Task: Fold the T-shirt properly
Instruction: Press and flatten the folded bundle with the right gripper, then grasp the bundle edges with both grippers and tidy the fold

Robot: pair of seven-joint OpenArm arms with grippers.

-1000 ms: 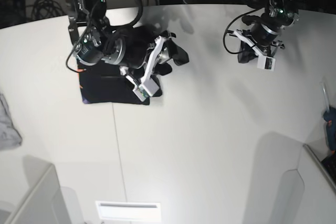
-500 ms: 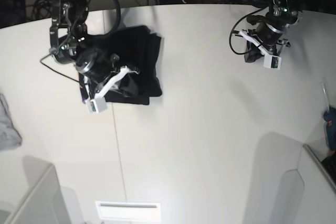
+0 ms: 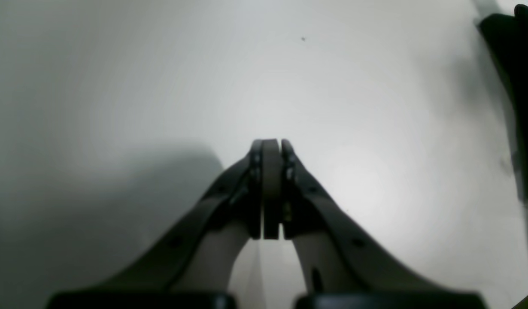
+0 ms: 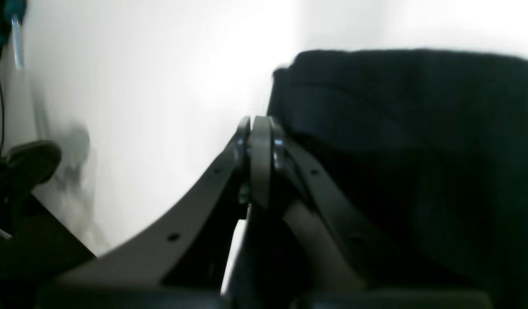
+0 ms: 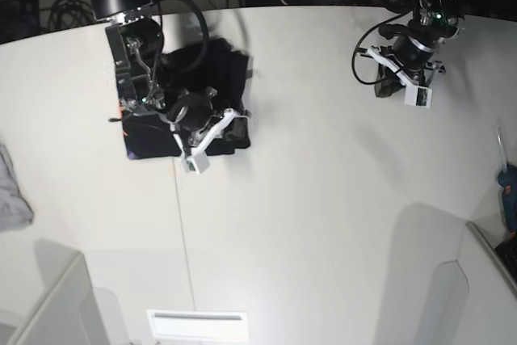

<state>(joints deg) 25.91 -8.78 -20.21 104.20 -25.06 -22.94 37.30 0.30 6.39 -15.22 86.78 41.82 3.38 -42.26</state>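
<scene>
Left wrist view: the left gripper point(image 3: 271, 189) has its two fingers point(image 3: 223, 193) clenched pad to pad with nothing between them. Below and ahead of the fingertips lies bare white table point(image 3: 139, 86). Far off to the right of the fingers, at the frame's edge, a dark strip shows; what it is cannot be told.

Right wrist view: the right gripper point(image 4: 256, 161) is likewise clenched, pads pressed flat together, no cloth caught between them. The shirt point(image 4: 418, 141), black and folded into a thick block, lies just to the right of the fingertips and runs under the right finger point(image 4: 324, 184); whether finger and cloth touch cannot be told. To the left of the fingers the table is bright and bare.

Base view: the shirt point(image 5: 229, 78) lies as a dark folded block on the table point(image 5: 323, 216) at upper left. The right gripper point(image 5: 212, 136) hangs over its near edge. The left gripper point(image 5: 396, 82) is well apart at upper right, over bare table. A grey cloth point(image 5: 11, 191) lies at the left edge, far from both.
</scene>
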